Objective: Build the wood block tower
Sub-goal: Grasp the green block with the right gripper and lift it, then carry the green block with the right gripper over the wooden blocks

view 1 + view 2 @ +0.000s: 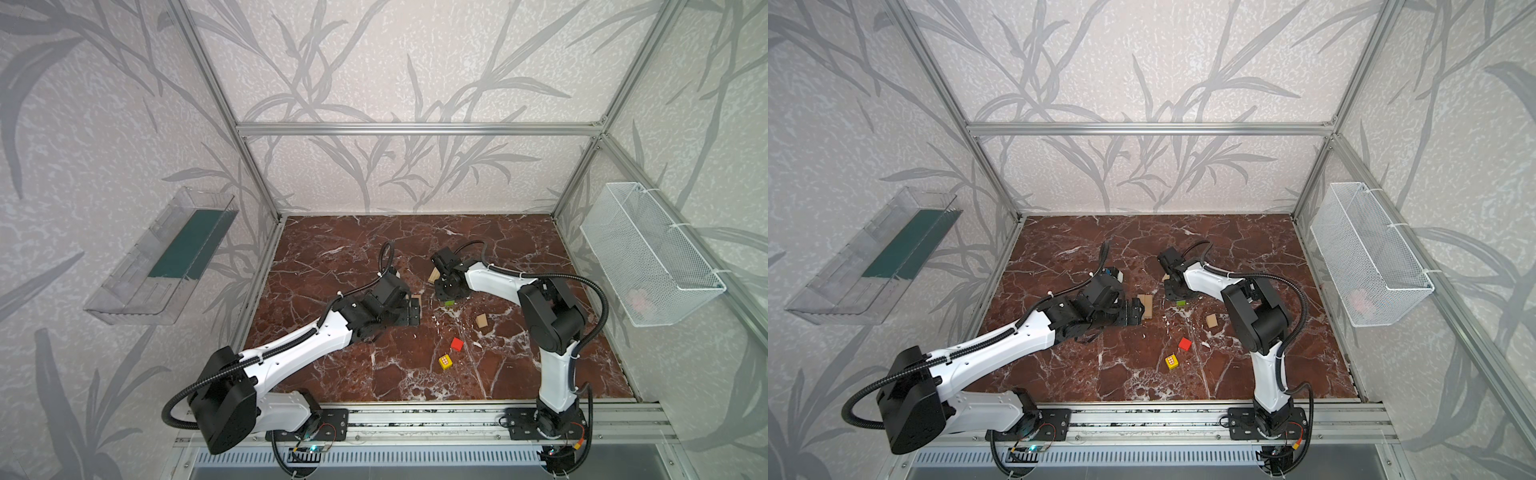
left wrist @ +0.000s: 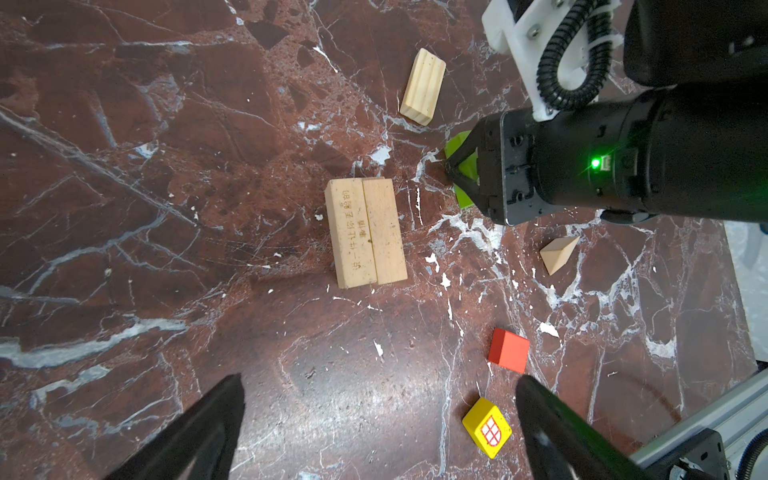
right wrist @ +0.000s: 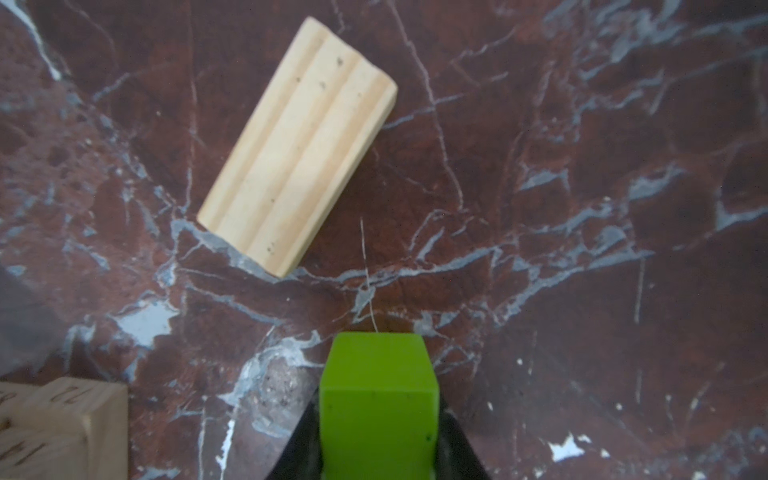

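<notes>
On the table (image 1: 332, 257), two bars (image 1: 1145, 306) lie side by side mid-table, a small block (image 3: 378, 395) just right of them, a ridged block (image 1: 434, 275) behind it, a wedge (image 1: 481, 321) farther right, and a cube (image 1: 457, 344) and patterned cube (image 1: 445, 361) in front.

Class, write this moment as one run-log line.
left tool: open, empty | right tool: clamps lime-green wooden block | two tan wooden bars: side by side, touching

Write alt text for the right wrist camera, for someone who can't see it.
A lime-green block sits between the right gripper's black fingers. Beyond it, a grooved tan block lies on dark red marble; numbered wooden blocks are partly in view.
</notes>
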Robot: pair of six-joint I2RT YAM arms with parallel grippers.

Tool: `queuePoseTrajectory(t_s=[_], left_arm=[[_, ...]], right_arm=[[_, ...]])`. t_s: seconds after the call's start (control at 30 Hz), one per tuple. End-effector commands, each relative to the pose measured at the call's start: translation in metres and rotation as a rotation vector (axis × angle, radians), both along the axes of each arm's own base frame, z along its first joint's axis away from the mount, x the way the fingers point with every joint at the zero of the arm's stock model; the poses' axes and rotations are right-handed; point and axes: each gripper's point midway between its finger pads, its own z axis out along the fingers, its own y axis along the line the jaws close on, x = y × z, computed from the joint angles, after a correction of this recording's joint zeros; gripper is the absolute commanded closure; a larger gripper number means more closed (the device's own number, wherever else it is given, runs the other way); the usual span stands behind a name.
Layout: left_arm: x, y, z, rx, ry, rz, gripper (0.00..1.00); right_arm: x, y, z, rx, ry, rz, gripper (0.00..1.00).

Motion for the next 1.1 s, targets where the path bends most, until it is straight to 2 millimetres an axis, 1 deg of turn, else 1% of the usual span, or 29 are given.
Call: queuePoseTrajectory(t_s=[0.0, 0.07, 0.1, 0.2, 0.3, 0.43, 0.53, 0.67, 0.77, 0.83, 0.97, 1.07], left_arm=[[-0.004, 0.008, 0.003, -0.002, -0.005, 0.002, 0.01], [-0.005, 0.009, 0.004, -0.007, -0.003, -0.003, 0.00], [-0.006, 0.010, 0.005, -0.010, -0.006, -0.004, 0.01], [-0.008, 0.015, 0.010, -0.012, -0.013, -0.003, 0.01], [-0.010, 0.021, 0.012, -0.021, -0.032, 0.006, 0.00], [-0.014, 0.031, 0.017, -0.027, -0.035, 0.029, 0.01], [-0.017, 0.039, 0.020, -0.023, -0.044, 0.045, 0.01], [-0.022, 0.053, 0.019, -0.015, -0.045, 0.082, 0.01], [-0.025, 0.060, 0.017, -0.027, -0.042, 0.110, 0.01], [-0.028, 0.065, 0.017, -0.023, -0.043, 0.119, 0.01], [-0.033, 0.084, 0.016, 0.009, -0.053, 0.176, 0.00], [-0.037, 0.090, 0.015, 0.002, -0.055, 0.185, 0.00]], right_arm=[[-0.019, -0.014, -0.010, -0.126, 0.066, 0.028, 0.73], [-0.021, -0.012, -0.005, -0.103, 0.063, 0.036, 0.80], [-0.022, -0.011, -0.002, -0.094, 0.058, 0.036, 0.82], [-0.025, -0.008, 0.013, -0.069, 0.032, 0.037, 0.83], [-0.027, -0.001, 0.027, -0.043, 0.004, 0.045, 0.85], [-0.037, -0.003, 0.043, -0.034, 0.034, -0.030, 0.93], [-0.040, 0.004, 0.057, -0.017, 0.012, -0.041, 0.94], [-0.044, 0.024, 0.073, 0.019, 0.001, -0.031, 0.95], [-0.046, 0.049, 0.081, 0.062, -0.012, 0.011, 0.96], [-0.049, 0.061, 0.083, 0.072, -0.011, 0.023, 0.97], [-0.050, 0.093, 0.089, 0.104, -0.037, 0.041, 0.97], [-0.051, 0.107, 0.089, 0.107, -0.044, 0.029, 0.98]])
